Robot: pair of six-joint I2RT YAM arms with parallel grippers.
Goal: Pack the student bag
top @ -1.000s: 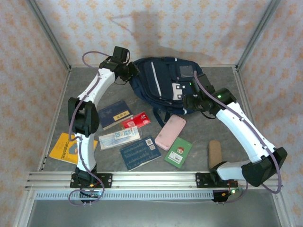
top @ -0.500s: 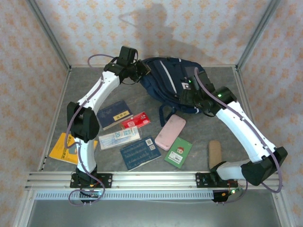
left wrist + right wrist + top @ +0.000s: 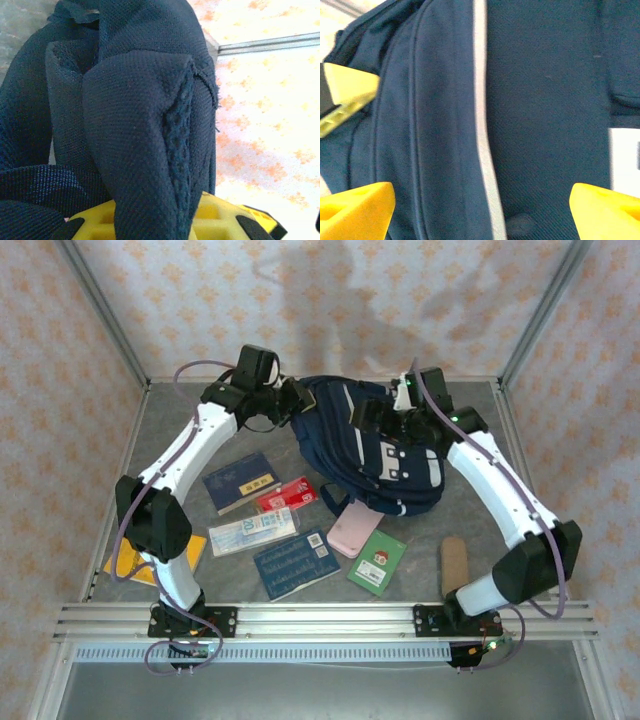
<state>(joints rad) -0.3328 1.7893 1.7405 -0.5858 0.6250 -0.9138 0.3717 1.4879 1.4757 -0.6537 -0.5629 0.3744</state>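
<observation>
Student bag: the student bag (image 3: 395, 455) lies toward 12 o'clock on the grey table (image 3: 470, 510). It is navy with thin white stripes and pale grey patches, its bulk slumping toward 5 o'clock.
Left gripper: the left gripper (image 3: 290, 400) sits at the bag's 10 o'clock edge. Its jaws are clamped on a fold of navy fabric that runs up between its yellow fingers (image 3: 222, 220).
Right gripper: the right gripper (image 3: 378, 415) hangs over the bag's 12 o'clock end with its jaws spread wide. Its yellow fingertips (image 3: 355, 207) flank striped cloth; contact cannot be told.
Pink case: the pink case (image 3: 352, 532) lies at the bag's 6 o'clock, its far end under the bag's edge.
Green booklet: the green booklet (image 3: 377, 562) lies just beside the case, at its 5 o'clock.
Other items: a navy booklet (image 3: 240, 480), red packet (image 3: 288, 495), pale packet (image 3: 252, 531) and blue notebook (image 3: 295, 562) spread out at the bag's 8 o'clock.
Edges: a yellow book (image 3: 130, 562) lies at 8 o'clock on the table and a tan block (image 3: 455, 565) at 4 o'clock.
</observation>
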